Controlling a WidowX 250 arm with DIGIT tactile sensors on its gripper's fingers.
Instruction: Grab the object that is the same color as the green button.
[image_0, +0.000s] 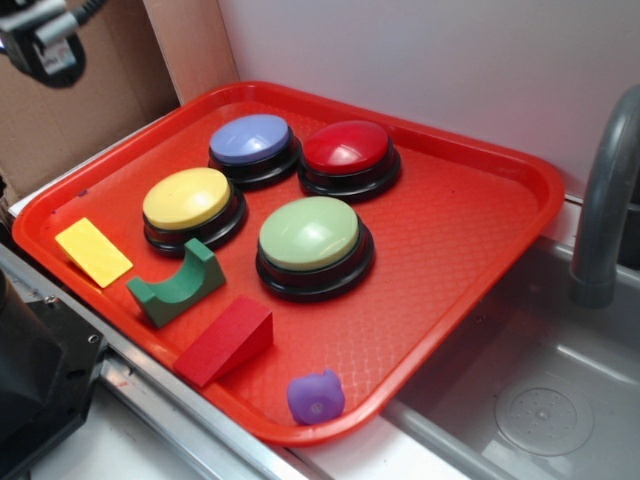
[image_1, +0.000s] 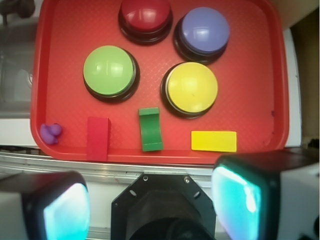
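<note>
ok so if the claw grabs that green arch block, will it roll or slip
Probably not roll: the green block rests on a flat face, notch upward. It looks rigid, likely light. Its flat side walls should grip well; the curved notch might slip.

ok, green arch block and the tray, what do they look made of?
Green arch block: likely painted wood, matte, solid colour, crisp flat faces; dense foam not ruled out. Tray: moulded plastic, red, with fine pebbled texture, a soft sheen and a rounded raised rim.

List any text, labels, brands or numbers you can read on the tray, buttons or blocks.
None readable in either view.
The pale green domed button, dark green notched block, red plastic tray and other pieces show plain surfaces; the gripper carries no readable marking.
</note>
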